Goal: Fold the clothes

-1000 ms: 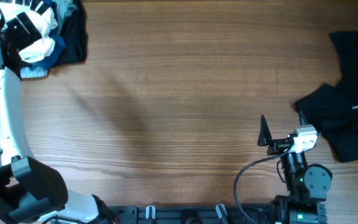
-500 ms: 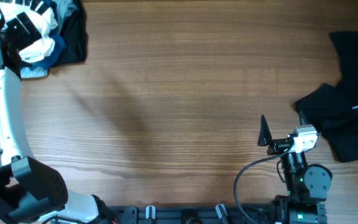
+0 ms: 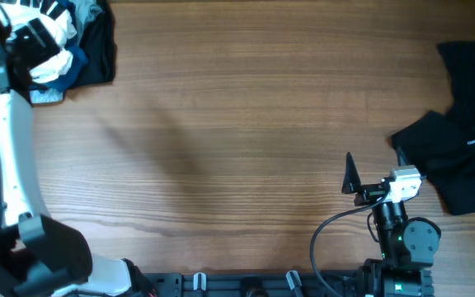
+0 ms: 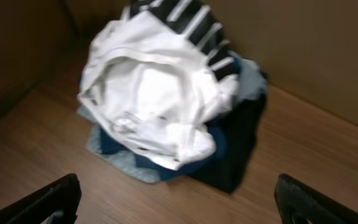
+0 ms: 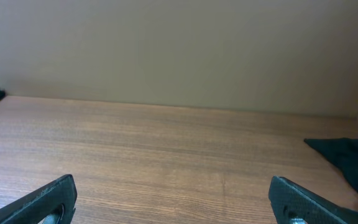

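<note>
White crumpled garment point(image 4: 154, 93) tops the mixed clothes heap point(image 4: 235, 149); left jaws spread wide over it so I can grab. Right jaws spread, parked clear.

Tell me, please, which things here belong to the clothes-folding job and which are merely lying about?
Part of the job: the pile of mixed clothes at the far left corner; the black garment on the right; the open left gripper facing the pile.
Just there: the wooden table; the right arm's cable.
</note>
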`<state>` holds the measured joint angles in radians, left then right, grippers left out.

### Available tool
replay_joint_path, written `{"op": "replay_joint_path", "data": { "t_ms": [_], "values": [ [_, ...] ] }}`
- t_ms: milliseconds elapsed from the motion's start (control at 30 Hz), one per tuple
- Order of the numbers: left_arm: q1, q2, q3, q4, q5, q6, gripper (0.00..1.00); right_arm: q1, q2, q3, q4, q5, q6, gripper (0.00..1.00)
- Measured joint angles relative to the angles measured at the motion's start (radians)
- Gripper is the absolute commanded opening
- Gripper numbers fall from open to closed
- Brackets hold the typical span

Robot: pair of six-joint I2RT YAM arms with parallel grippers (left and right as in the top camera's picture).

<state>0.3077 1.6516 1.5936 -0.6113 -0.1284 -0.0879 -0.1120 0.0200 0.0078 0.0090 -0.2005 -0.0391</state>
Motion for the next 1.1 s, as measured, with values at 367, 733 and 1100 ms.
{"op": "replay_joint_path", "data": {
  "t_ms": [367, 733, 1100],
  "values": [
    [-0.357, -0.317, -0.018, -0.123, -0.043, 0.000, 1.00, 0.000, -0.001, 0.000, 0.000, 0.000, 0.000, 1.00],
    [-0.282, -0.644, -0.658, 0.381, 0.264, 0.000, 1.00, 0.000, -0.002, 0.000, 0.000, 0.000, 0.000, 1.00],
    [-0.283, -1.154, -1.312, 0.641, 0.314, -0.001, 1.00, 0.000, -0.003, 0.000, 0.000, 0.001, 0.000, 0.99]
  ]
}}
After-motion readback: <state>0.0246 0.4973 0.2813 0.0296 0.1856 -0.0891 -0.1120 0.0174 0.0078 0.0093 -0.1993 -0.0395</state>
